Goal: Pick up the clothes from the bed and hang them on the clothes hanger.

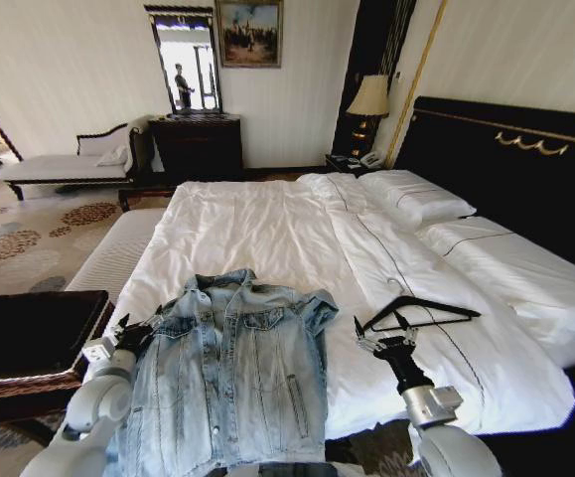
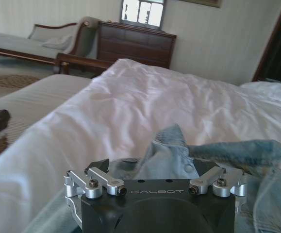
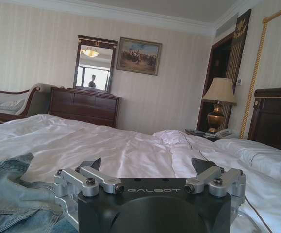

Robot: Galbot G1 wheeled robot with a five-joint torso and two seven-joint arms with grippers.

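The denim jacket lies flat at the foot of the bed, on white sheets. The black clothes hanger rests beside it. The left tool sits released at the jacket's sleeve; the right tool is released just below the hanger. Both tools read "GALBOT". A dresser, mirror, painting and lamp line the wall.

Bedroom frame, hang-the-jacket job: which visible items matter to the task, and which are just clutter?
Task items:
- light-blue washed denim jacket, spread flat at the bed's foot
- slim black triangular coat hanger, lying on the sheet beside the jacket
- wide white-sheeted bed
- left gripper at the jacket's sleeve, jaws open
- right gripper by the hanger, jaws open

Clutter:
- dark wooden dresser
- brass table lamp
- cushioned chaise longue
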